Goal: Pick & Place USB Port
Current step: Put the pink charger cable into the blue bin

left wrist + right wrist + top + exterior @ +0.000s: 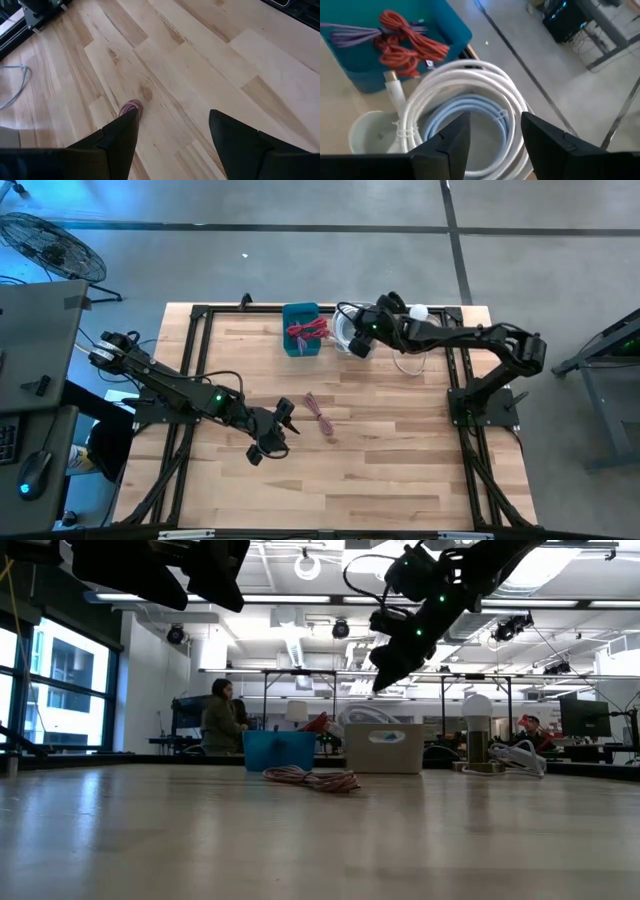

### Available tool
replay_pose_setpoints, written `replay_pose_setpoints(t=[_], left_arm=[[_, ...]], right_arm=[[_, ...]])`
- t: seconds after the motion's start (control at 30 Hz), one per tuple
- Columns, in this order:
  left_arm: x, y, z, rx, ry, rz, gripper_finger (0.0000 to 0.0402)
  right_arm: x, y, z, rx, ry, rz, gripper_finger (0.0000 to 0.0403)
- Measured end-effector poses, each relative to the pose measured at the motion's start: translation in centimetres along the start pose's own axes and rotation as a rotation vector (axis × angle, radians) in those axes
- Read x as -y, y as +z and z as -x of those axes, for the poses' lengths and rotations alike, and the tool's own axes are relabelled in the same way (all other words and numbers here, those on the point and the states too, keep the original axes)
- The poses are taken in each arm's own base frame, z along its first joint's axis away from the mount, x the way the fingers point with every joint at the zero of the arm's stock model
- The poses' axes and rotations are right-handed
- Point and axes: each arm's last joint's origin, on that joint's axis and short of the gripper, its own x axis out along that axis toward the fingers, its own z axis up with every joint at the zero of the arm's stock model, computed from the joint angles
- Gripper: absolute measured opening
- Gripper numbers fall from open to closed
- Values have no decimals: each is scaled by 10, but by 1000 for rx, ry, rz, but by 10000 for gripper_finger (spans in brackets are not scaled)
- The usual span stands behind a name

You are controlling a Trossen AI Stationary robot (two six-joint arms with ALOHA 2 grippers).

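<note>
The pink cable [320, 415] lies on the table [400, 470], well apart from the blue bin [301, 329]. The left gripper [278, 432], fingers apart, hangs near it. The right gripper [358, 338], fingers apart, hangs over white cables [470, 110] beside that bin.

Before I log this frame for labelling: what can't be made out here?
- Cable on the table: left wrist view, mostly behind the left gripper finger.
- White bin contents: low view, wall hides them.
- Blue bin cables: high view, too small to tell connectors.
- Right gripper: nothing held.
</note>
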Motion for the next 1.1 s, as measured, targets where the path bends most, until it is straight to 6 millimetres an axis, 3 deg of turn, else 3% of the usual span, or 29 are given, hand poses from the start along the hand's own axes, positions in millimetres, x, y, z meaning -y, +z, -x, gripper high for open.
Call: replay_pose_setpoints(t=[0.6, 1.1], left_arm=[[1, -3, 0, -27, -10, 7, 238], [1, -3, 0, -34, -13, -22, 238]], right_arm=[[-15, 17, 31, 103, -139, 113, 165], [-23, 40, 113, 388, 119, 86, 162]])
